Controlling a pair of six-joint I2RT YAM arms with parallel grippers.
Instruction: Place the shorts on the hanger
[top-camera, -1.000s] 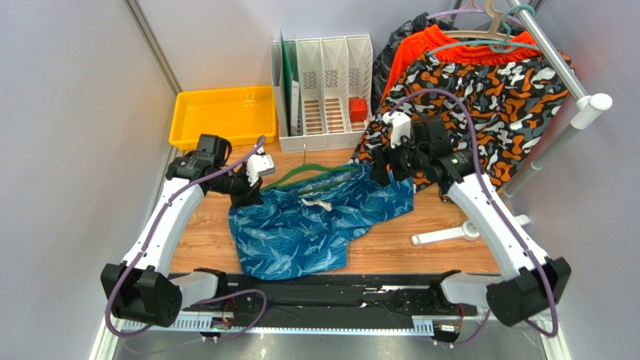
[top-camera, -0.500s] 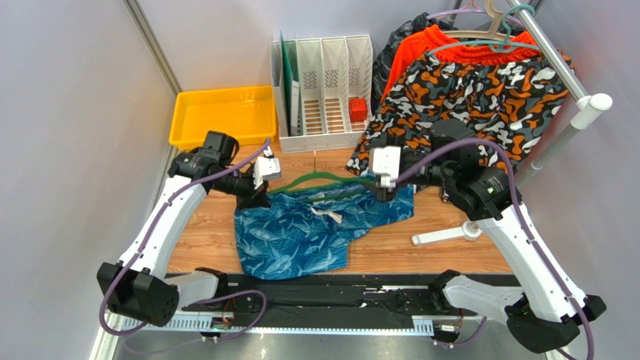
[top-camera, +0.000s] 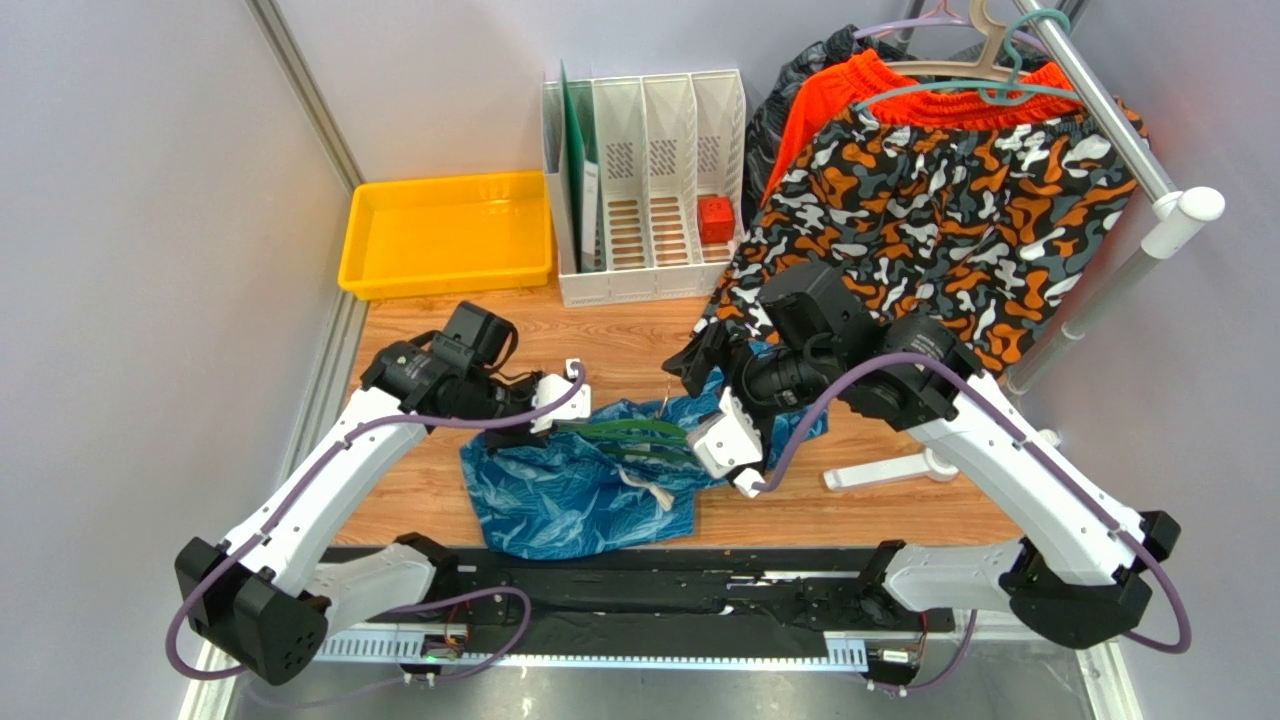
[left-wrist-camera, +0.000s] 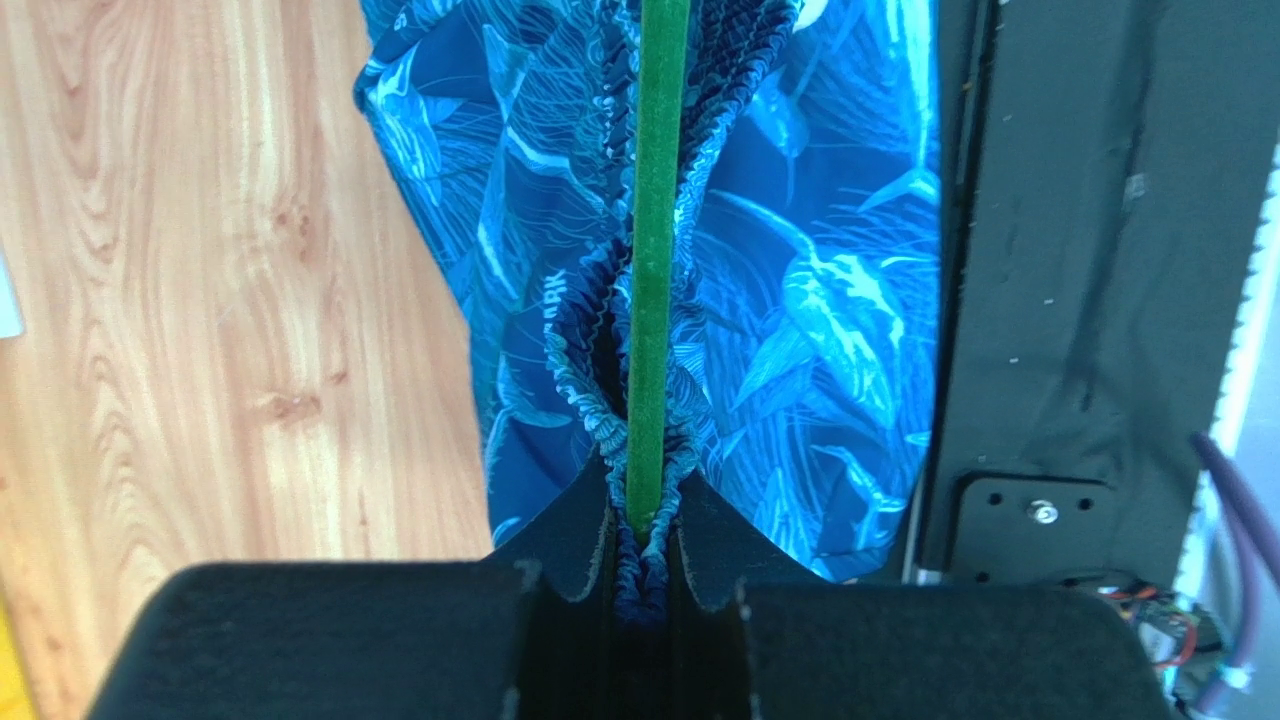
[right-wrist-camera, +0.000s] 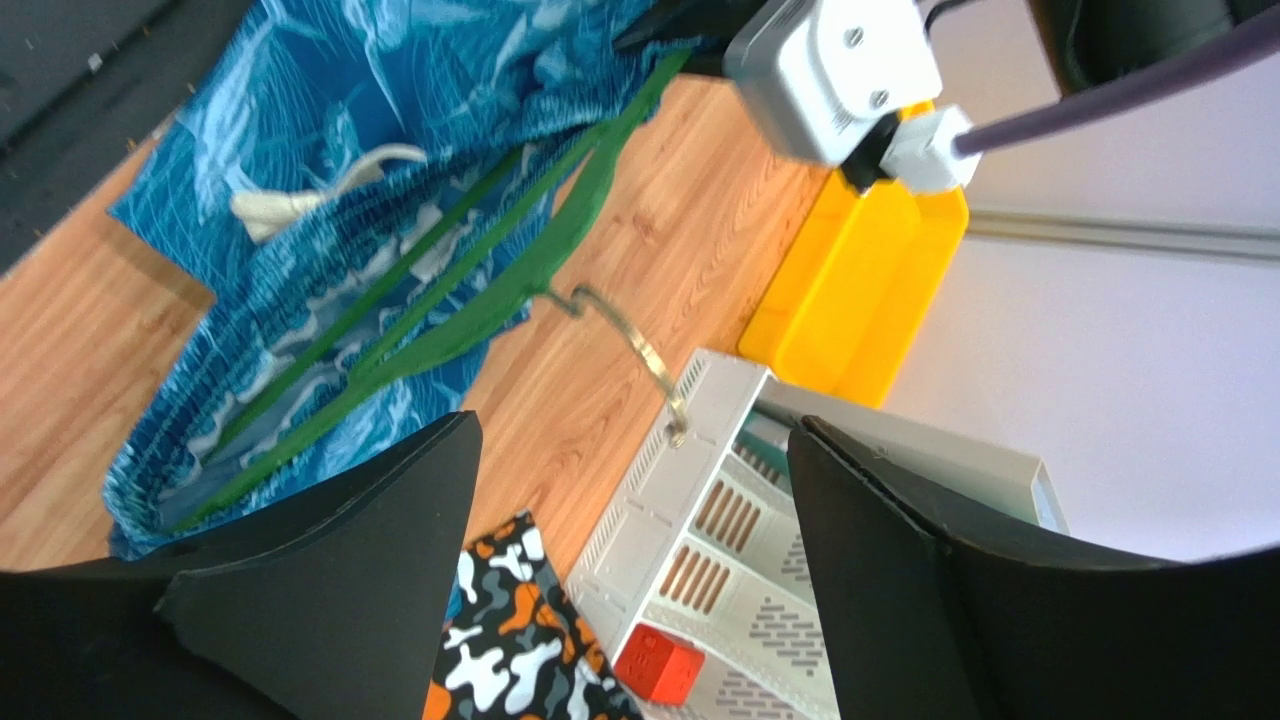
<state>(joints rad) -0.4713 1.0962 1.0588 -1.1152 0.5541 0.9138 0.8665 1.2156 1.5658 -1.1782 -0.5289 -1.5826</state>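
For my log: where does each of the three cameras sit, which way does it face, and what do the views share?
Top external: above and behind the robot, looking down on the table; the left arm and right arm show whole.
Left wrist: on the left arm, looking down along the hanger over the shorts; left fingers shut on both.
Right wrist: on the right arm, facing the yellow tray at the rear left; right fingers open, empty.
All three show the shorts and hanger.

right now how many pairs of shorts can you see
3. The blue shorts lie on the table; the camouflage shorts hang on the rail at right; the orange shorts hang behind them. A dark garment further back may be another.
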